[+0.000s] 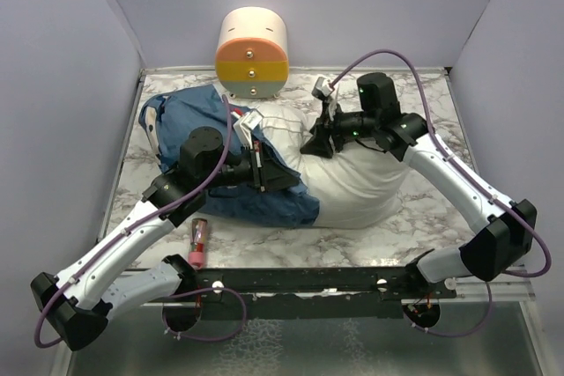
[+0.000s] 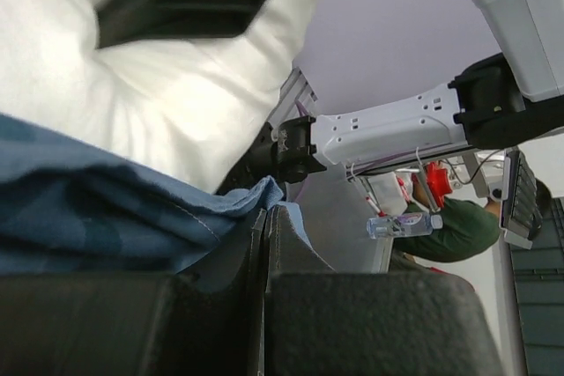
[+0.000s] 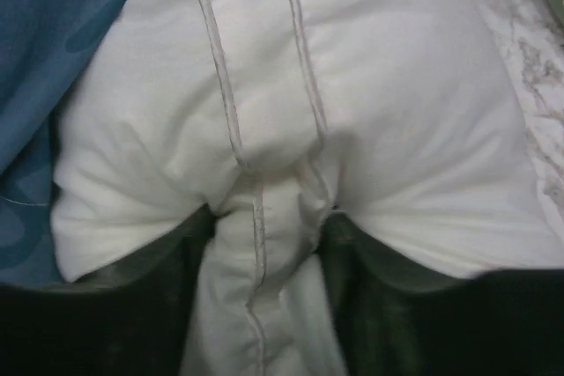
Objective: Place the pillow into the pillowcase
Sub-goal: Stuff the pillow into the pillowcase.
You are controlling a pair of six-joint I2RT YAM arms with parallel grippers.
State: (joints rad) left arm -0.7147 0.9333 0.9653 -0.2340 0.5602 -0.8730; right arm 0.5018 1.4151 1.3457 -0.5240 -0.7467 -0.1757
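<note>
Showing pillow (image 1: 361,178) lying left–right on table (image 1: 352,239), left end inside pillowcase (image 1: 198,116), blue hem pinched in closed left gripper (image 2: 264,226); right gripper (image 3: 264,248) at bare end, jaws apart astride a pillow ridge, seemingly unclamped.

Left arm (image 1: 115,248) and right arm (image 1: 449,173) were cased white, jointed black; purple cables (image 1: 388,53) were looped alongside each.
</note>
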